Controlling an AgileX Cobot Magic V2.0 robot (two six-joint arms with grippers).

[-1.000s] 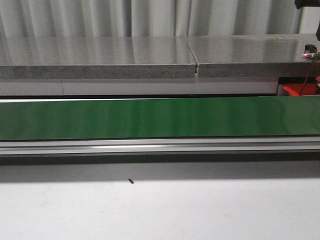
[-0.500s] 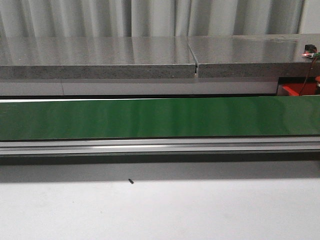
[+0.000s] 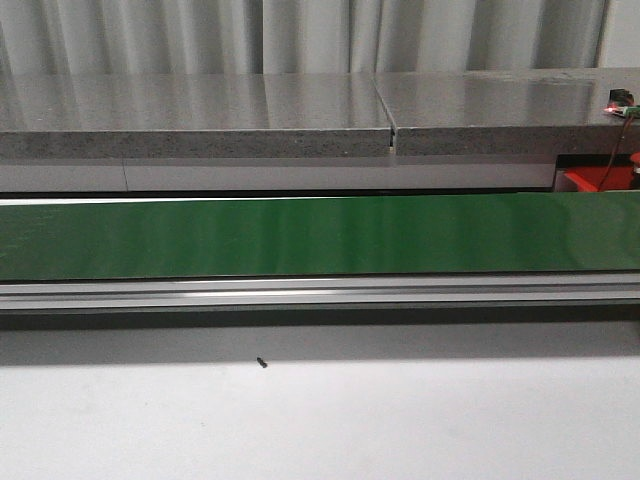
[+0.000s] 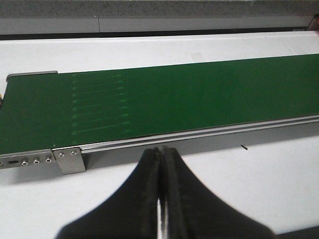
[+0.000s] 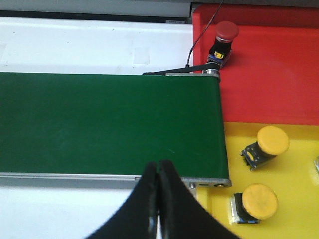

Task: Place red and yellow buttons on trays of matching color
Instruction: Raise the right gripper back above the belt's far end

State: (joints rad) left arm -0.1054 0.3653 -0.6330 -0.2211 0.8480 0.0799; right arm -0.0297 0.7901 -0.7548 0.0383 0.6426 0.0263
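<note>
While both sets of fingers, left (image 4: 160, 164) and right (image 5: 158, 174), are pressed closed and hold nothing, one red button (image 5: 223, 44) stands on the red tray (image 5: 269, 89) and two yellow buttons (image 5: 264, 147) (image 5: 254, 203) lie on the yellow tray (image 5: 299, 199), beside the green belt (image 5: 109, 124).
</note>
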